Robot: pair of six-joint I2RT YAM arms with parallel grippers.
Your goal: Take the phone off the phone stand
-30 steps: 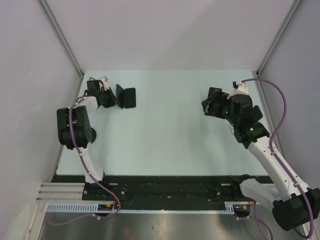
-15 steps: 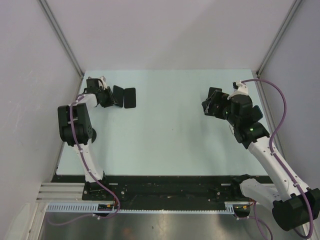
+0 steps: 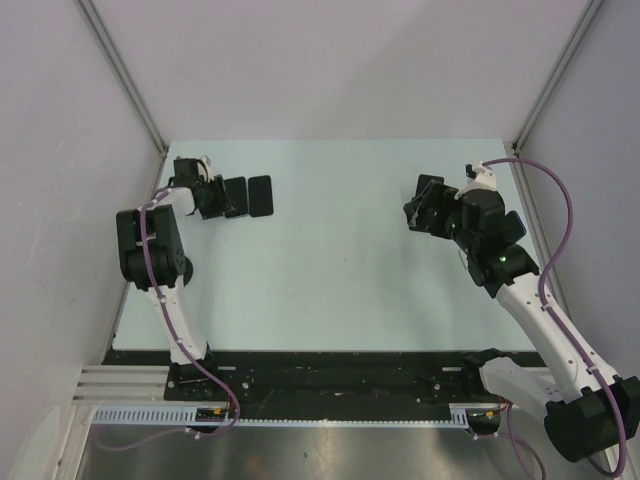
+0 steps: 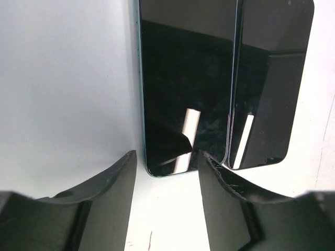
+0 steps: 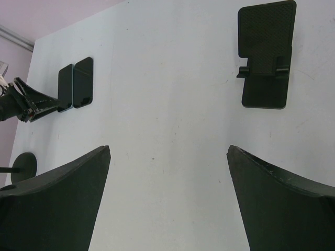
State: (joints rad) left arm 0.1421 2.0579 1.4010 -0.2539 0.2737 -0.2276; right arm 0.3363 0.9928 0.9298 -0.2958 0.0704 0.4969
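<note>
Phone, glossy black with a teal rim and rounded corners, lies flat on the matt table at 12 o'clock of the parted, empty left gripper, long axis 12-to-6, a second dark slab just beside at 3, while the right gripper, likewise parted, sits well apart, its ribbed stand at 1.

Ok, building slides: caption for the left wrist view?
Open left hand facing a teal-edged phone lying flat beside a second phone on the pale table.
</note>
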